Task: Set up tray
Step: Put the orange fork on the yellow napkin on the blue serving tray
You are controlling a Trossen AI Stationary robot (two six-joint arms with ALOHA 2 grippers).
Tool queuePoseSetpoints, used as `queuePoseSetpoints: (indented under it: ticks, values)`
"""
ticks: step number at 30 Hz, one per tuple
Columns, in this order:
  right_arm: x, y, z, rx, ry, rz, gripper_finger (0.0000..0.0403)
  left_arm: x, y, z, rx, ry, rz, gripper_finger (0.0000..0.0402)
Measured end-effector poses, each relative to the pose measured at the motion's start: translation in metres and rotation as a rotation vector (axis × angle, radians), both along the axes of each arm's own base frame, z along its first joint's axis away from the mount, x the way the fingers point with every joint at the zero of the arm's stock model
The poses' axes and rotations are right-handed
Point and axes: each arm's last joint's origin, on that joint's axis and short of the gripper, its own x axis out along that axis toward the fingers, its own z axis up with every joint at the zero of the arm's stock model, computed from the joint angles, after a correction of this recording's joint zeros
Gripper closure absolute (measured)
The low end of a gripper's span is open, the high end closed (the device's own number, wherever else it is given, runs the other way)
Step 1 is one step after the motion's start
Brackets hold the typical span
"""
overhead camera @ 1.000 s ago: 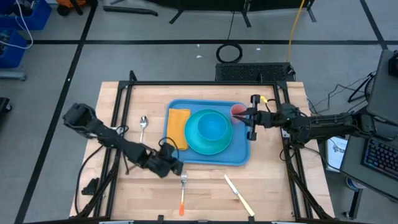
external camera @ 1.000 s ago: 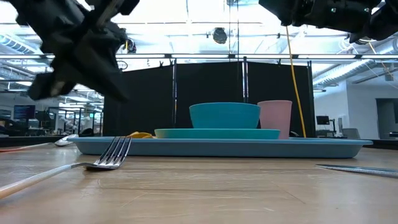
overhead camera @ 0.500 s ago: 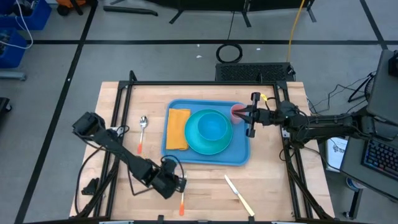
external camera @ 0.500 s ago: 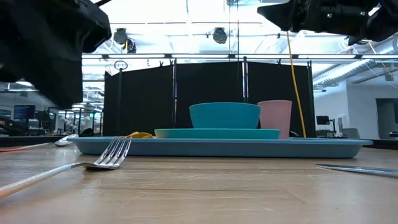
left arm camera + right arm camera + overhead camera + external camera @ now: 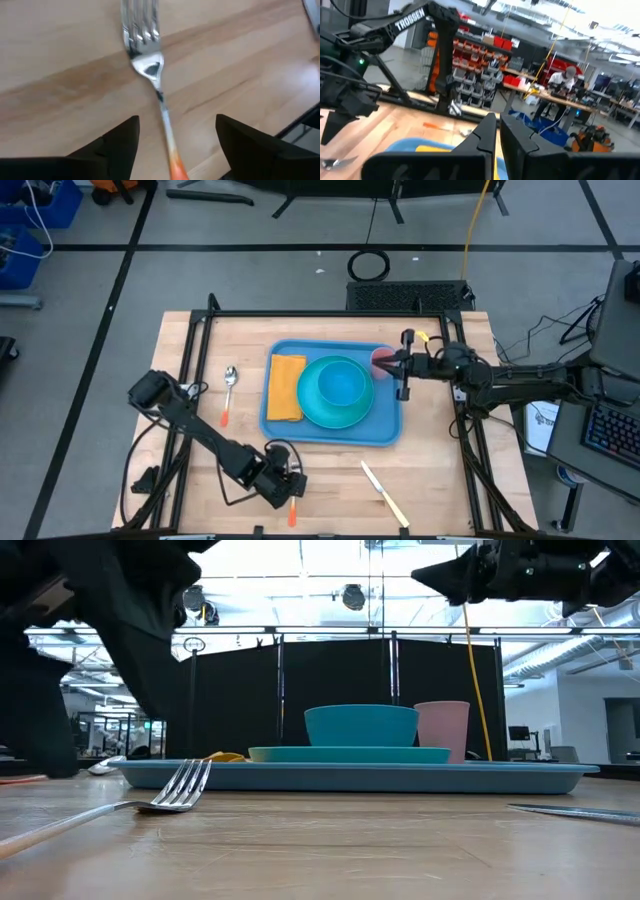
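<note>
Left pincer point(image 5: 172, 145) now down over the fork point(image 5: 150, 75) on the tabletop point(image 5: 440, 480), fingers just spread wide astride its handle, nothing gripped. Probably a pickup prepared. Right pincer point(image 5: 404, 367) closed above the tray's point(image 5: 385, 435) cup corner.

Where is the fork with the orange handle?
In the high view, the silver fork with the orange handle lies on the wooden table, just in front of the light-blue plastic tray, with the open left gripper right over it.
</note>
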Motion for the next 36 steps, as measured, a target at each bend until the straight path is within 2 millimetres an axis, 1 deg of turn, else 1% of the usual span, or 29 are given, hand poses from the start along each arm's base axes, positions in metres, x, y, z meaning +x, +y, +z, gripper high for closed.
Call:
queuePoseSetpoints:
  ticks: [3,6,12,16,19,22,24,36]
  values:
    - [0.000,0.000,-0.003,0.013,0.035,0.003,0.0390,0.003,-0.004,-0.008,-0.045,0.019,-0.009,0.0133]
    - [0.000,0.000,-0.004,0.040,0.039,0.006,0.0390,0.004,-0.006,-0.016,-0.059,0.045,-0.014,0.0146]
    - [0.001,0.000,-0.005,0.057,0.050,0.008,0.0390,0.004,-0.005,-0.017,-0.044,0.039,0.002,0.0186]
    - [0.001,0.000,-0.005,0.057,0.050,0.008,0.0390,0.007,0.000,-0.017,-0.027,0.032,-0.001,0.0211]
    - [0.001,0.000,-0.005,0.057,0.051,0.008,0.0390,0.011,0.004,-0.019,-0.011,0.035,-0.005,0.0222]
    - [0.001,0.000,-0.005,0.057,0.052,0.009,0.0390,0.014,0.008,-0.020,-0.003,0.033,-0.025,0.0224]
    - [0.001,0.000,-0.006,0.058,0.055,0.009,0.0390,0.017,0.010,-0.025,-0.010,0.040,-0.026,0.0224]
    - [0.001,0.000,-0.007,0.060,0.064,0.009,0.0390,0.014,0.007,-0.030,-0.050,0.101,-0.056,0.0225]
